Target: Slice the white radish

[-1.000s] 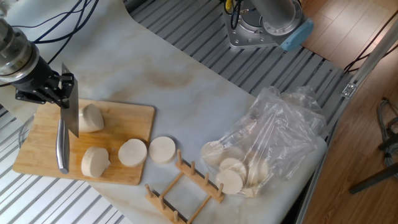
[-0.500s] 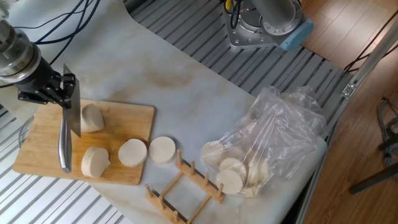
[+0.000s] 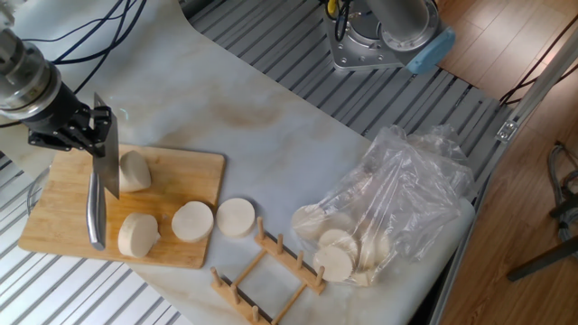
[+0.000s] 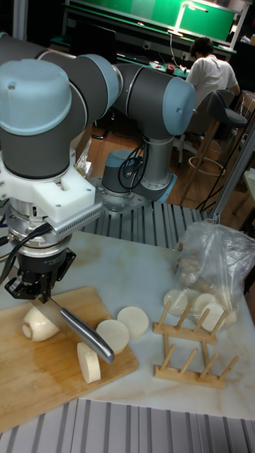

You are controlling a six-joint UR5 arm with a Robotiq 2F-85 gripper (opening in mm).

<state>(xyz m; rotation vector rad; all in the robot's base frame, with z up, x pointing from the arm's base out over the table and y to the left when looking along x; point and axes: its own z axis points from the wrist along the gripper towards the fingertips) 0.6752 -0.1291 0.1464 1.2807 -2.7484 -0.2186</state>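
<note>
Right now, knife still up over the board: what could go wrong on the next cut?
1. The remaining white radish is a short rounded stub, unclamped; it may roll or skid under the knife.
2. One cut slice overhangs the cutting board edge, another lies off it by the wooden rack; a jolt could push them further.
</note>
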